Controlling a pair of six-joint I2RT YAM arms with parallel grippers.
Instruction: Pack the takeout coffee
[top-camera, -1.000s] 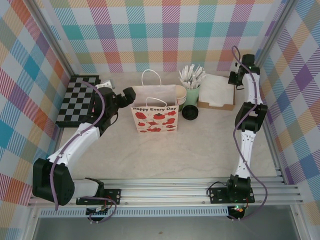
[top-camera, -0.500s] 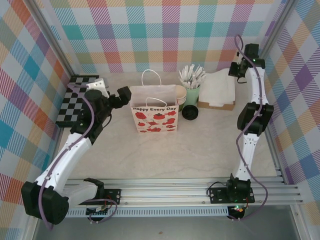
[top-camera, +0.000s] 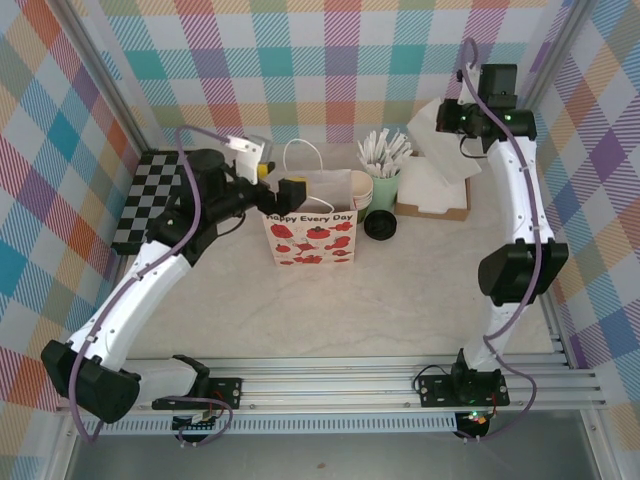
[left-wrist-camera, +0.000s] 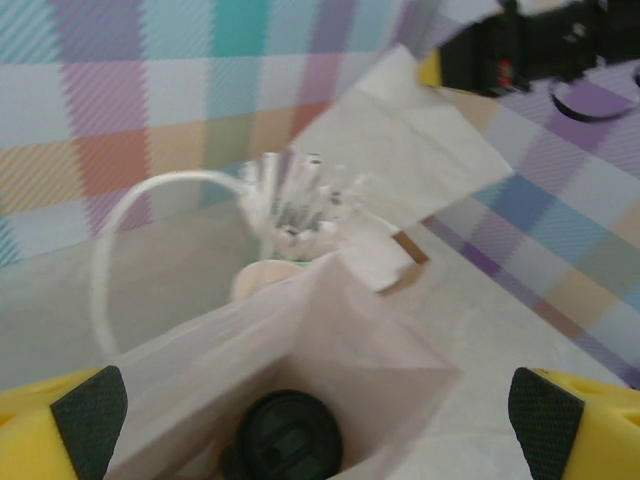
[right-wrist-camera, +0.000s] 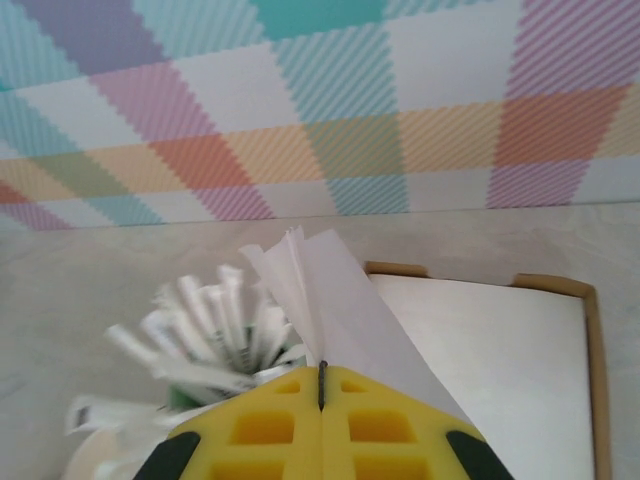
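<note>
The takeout coffee (left-wrist-camera: 288, 436), its round black lid up, stands at the bottom of the white paper bag (left-wrist-camera: 330, 330) in the left wrist view. My left gripper (left-wrist-camera: 318, 425) hangs open over the bag's mouth, its jaws wide apart and touching nothing. From above, this left gripper (top-camera: 279, 186) is over the left end of the strawberry-print bag (top-camera: 310, 232). My right gripper (top-camera: 452, 118) is raised at the back right, shut on a white napkin (top-camera: 428, 122). In the right wrist view the napkin (right-wrist-camera: 340, 295) sticks out from the right gripper (right-wrist-camera: 322, 385).
A second round black lid (top-camera: 380, 225) sits on the table just right of the bag. Behind it stand stacked cream-rimmed cups (top-camera: 361, 190) and a mint cup of wrapped sticks (top-camera: 383, 160). A brown tray of napkins (top-camera: 436, 190) lies back right, a checkerboard (top-camera: 155, 198) back left.
My left gripper has swung from the bag's left side up over its mouth. My right gripper has lifted the napkin off the tray, up and to the left.
</note>
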